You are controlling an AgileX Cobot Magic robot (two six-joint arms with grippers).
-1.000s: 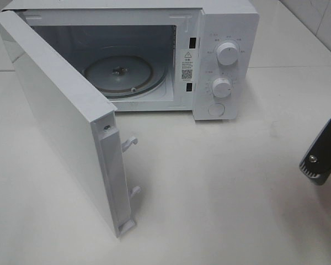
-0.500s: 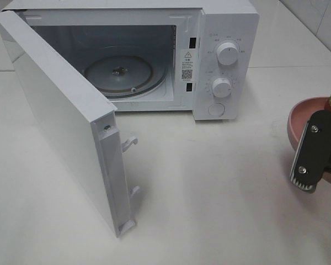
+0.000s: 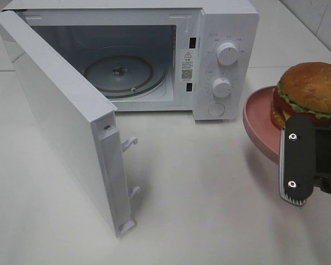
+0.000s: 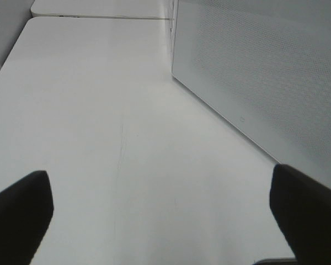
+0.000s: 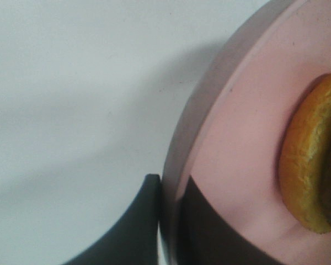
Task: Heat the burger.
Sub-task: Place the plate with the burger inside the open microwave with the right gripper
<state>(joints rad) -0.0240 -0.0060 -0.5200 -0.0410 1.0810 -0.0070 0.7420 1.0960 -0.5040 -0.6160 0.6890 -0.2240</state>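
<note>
**mike_r:** so where's the food at right now?

**servo_sam:** The tall burger (image 3: 311,91), with its glossy brown bun, green lettuce, red tomato and yellow cheese, sits upright on a round pink plate (image 3: 256,118) at the right edge of the white counter (image 3: 209,193). That's to the right of the white microwave (image 3: 226,33), about level with its dials and well apart from the cavity.

**mike_r:** and the right gripper?

**servo_sam:** The right gripper (image 3: 291,165) is clenched on the plate's near rim. In the wrist view its dark fingers (image 5: 138,221) pinch the rim edge, one above and one below. It's touching the plate, not the burger (image 5: 306,165), which sits further in, towards the plate's middle, just beyond the fingertips. There's a shadow on the counter beside the rim, but I can't tell for sure if the plate is off the surface.

**mike_r:** microwave ready?

**servo_sam:** The white microwave door (image 3: 60,110) is swung wide to the left, and the round glass turntable (image 3: 118,74) inside is bare.

**mike_r:** other arm?

**servo_sam:** The left gripper (image 4: 163,221) is spread wide with nothing between its fingers. It hovers over the counter beside the microwave's perforated door, and it's out of the overhead shot.
</note>
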